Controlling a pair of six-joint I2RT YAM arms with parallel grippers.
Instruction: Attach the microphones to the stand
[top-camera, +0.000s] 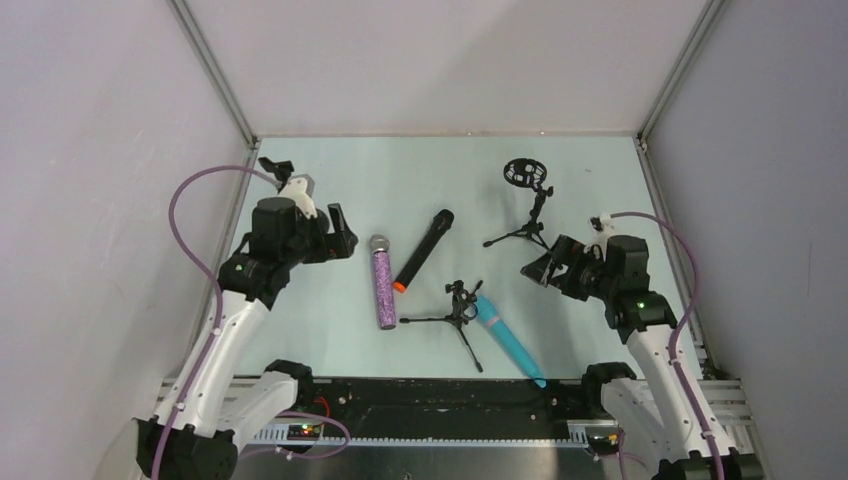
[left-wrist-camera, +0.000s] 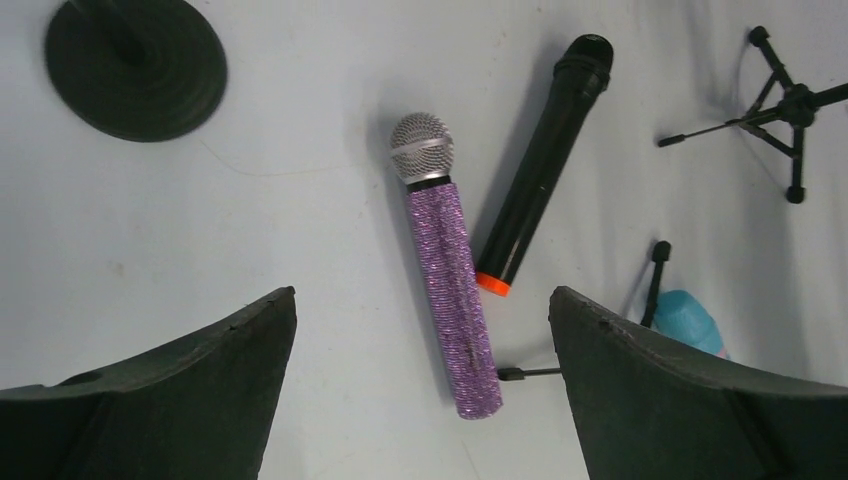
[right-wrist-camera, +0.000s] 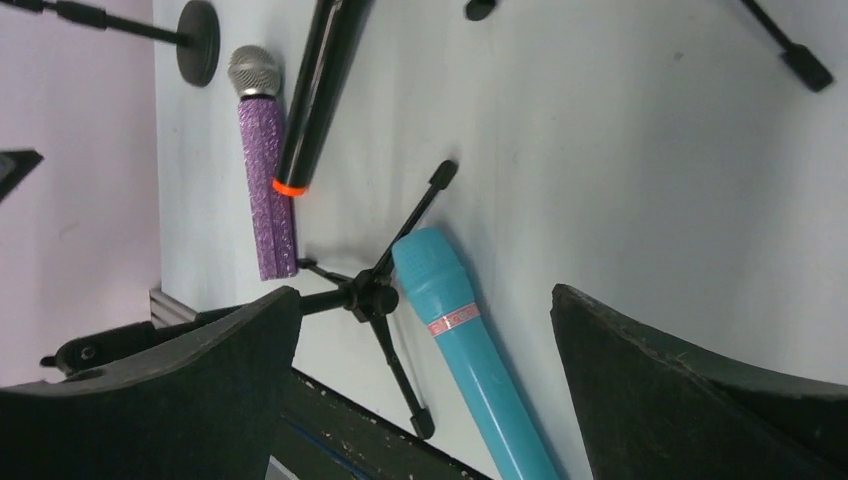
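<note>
Both arms hovering, nothing picked up yet. L pincer (top-camera: 345, 232) spread wide, empty; R pincer (top-camera: 535, 270) likewise wide and empty. All three mics lie flat on the desk (top-camera: 420, 170), none on a stand, so the job looks unstarted.

Purple mic (left-wrist-camera: 447, 260) is the key one for the L arm. It lies just to the R of that pincer, and in the wrist view it sits btwn the spread fingers (left-wrist-camera: 200, 390), lower down on the desk. Long axis runs near-to-far, mesh head at the far end, so the fingers straddle the barrel crosswise: decent line-up for a drop, I'd say. Black mic (left-wrist-camera: 542, 165) slants beside it, orange end close by the purple barrel, head angled far-right; can't tell if they touch.

Blue mic (right-wrist-camera: 465, 345) goes to the R arm by nearness. It's near-left of that pincer, diagonal, head up against the small tripod (top-camera: 458, 312), tail toward the near desk edge. Ring tripod (top-camera: 527, 210) stands farther back, a round base (left-wrist-camera: 135, 70) far-left.

Textures: purple barrel glittery and rough w/ a silver mesh dome; black one a smooth matte cylinder; blue one smooth plastic w/ a thin band round it. Round barrels prob. roll if nudged, so grip mid-barrel.
</note>
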